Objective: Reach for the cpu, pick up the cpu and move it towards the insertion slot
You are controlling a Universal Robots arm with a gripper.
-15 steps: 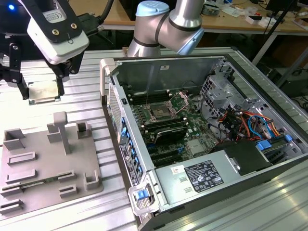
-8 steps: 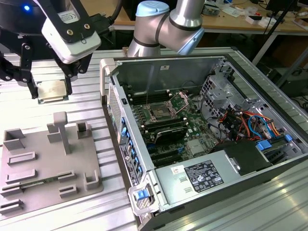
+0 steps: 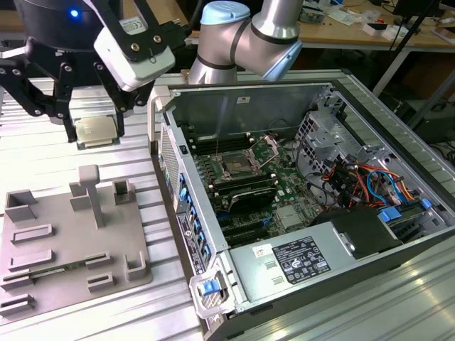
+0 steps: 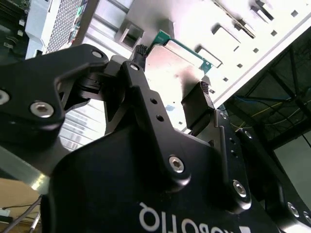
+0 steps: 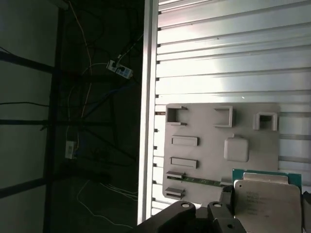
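The black gripper (image 3: 94, 128) pinches the cpu (image 3: 98, 133), a small flat square chip with a silvery metal top, by two opposite edges. One dark finger (image 3: 72, 122) sits on each side of it. In the second wrist view the fingers (image 4: 198, 104) press against the chip's (image 4: 170, 65) sides, and a thin green rim shows along its far edge.

The cpu hangs flat in the air, clear of the ribbed aluminium table (image 3: 43, 160). It is over the table's far part, just past the far edge of the grey plastic tray (image 3: 71, 245) with rectangular recesses. In the first wrist view the chip (image 5: 266, 204) overlaps the tray's (image 5: 199, 121) edge, near a long thin green memory stick (image 5: 201, 181) lying in one recess.

The insertion slot (image 3: 234, 168), a square socket with a shiny metal frame and dark centre, sits on the green motherboard (image 3: 284, 192) inside the open grey computer case (image 3: 234, 106). The case stands on the table to the exterior view's right of the tray. Its near wall stands between the cpu and the slot, which are well apart.
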